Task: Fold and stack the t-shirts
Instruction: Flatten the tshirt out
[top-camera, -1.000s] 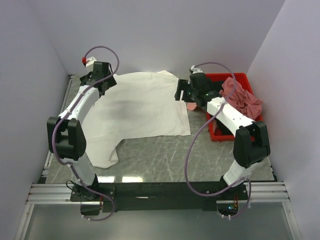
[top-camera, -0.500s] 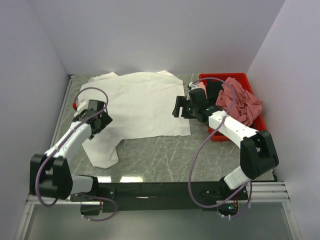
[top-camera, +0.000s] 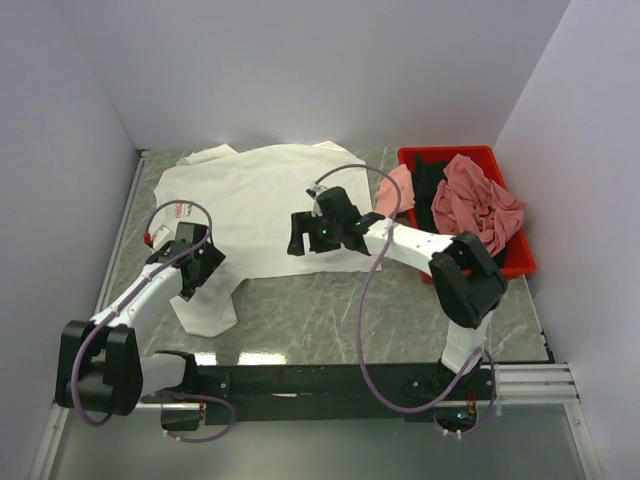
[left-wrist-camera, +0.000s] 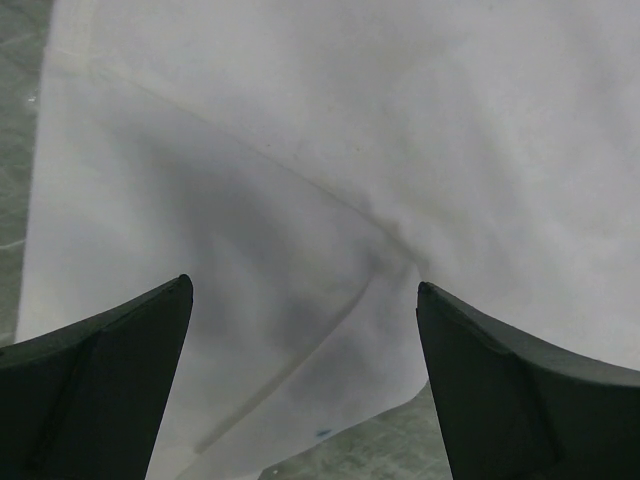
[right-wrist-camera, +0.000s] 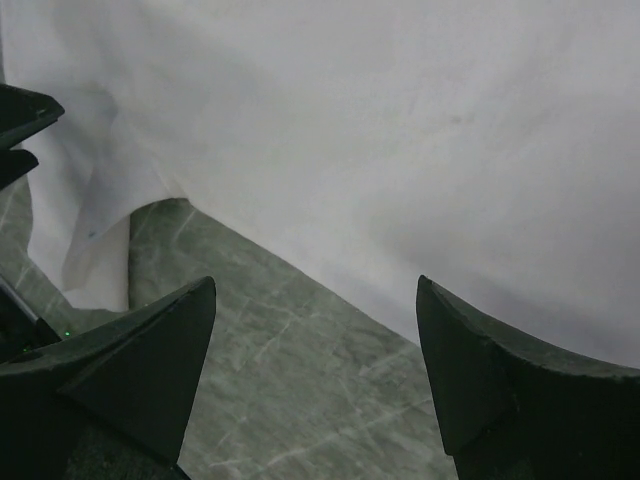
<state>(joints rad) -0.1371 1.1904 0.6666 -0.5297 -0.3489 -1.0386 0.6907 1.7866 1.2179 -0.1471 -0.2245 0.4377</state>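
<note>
My left end effector (left-wrist-camera: 302, 285), fingers apart, hangs over the near-left part of the large white cloth t-shirt (top-camera: 265, 200) spread on the grey counter (top-camera: 330, 310). My right end effector (right-wrist-camera: 315, 282), also apart, hangs over its near hem.

White t-shirt (top-camera: 270, 200) — soft matt cloth, faintly creased. Table (top-camera: 330, 310) — grey marbled surface, slight sheen. Red bin (top-camera: 440, 152) of smooth plastic.

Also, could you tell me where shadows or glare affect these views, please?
Top external: bright glare on the table at its near edge. Left wrist: a soft grey shadow on the white t-shirt under the left pincer. Right wrist: the right pincer is near-black, its detail lost.
</note>
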